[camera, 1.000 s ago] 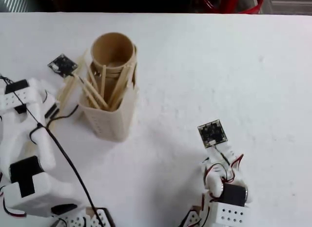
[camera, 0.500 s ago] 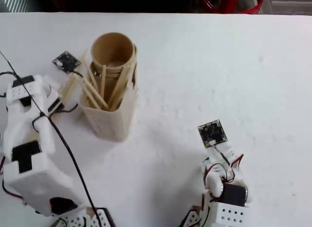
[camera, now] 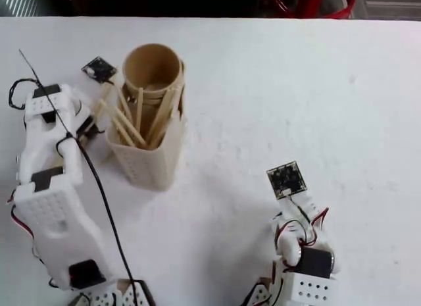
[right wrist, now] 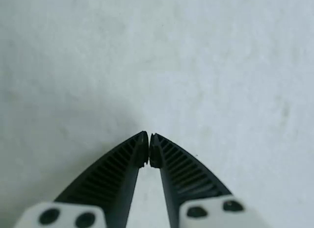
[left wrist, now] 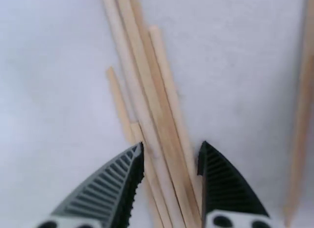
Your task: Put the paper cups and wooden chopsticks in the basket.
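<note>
Open over pale wooden chopsticks [left wrist: 147,90], the left gripper [left wrist: 170,157] hovers beside the cream perforated plastic basket [camera: 151,164], likely to drop them in; right gripper [right wrist: 148,149] rests closed, empty

The basket [camera: 154,166] stands upper left of centre, with the cup [camera: 152,68] and chopsticks [camera: 129,127] inside. The left arm [camera: 49,174] lies beside it at the frame's left. The right arm [camera: 304,256] sits lower right.

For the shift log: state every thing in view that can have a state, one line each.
basket: upright on the table, holding cups and chopsticks.
paper cups: nested, upright in the basket, mouth up.
chopsticks in the basket: standing on end, leaning.
loose chopsticks: lying bunched on the table, outside the basket.
left gripper: at the loose chopsticks; jaws open.
right gripper: shut, holding nothing.
</note>
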Tool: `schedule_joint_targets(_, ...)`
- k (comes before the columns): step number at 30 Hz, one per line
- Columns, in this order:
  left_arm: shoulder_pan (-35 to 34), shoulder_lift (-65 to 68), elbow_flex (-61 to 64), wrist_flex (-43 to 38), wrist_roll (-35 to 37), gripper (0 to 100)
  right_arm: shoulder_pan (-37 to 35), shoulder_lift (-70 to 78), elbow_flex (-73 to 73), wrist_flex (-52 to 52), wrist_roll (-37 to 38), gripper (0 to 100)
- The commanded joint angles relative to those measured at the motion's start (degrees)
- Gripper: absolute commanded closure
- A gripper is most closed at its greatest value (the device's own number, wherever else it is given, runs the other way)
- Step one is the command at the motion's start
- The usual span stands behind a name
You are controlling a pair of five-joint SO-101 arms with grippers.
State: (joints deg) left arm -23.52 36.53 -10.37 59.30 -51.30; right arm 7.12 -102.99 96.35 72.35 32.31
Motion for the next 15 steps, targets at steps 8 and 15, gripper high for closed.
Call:
schedule_joint_targets(8, -0.40, 5.32, -5.80, 6.51, -0.35, 95, 0.22, -0.40, 0.53, -0.92, 0.18, 98.0)
schedule_joint_targets(15, -2.86, 4.88, -6.07, 12.22, -0.26, 98, 0.22, -0.40, 0.53, -0.92, 0.18, 98.0)
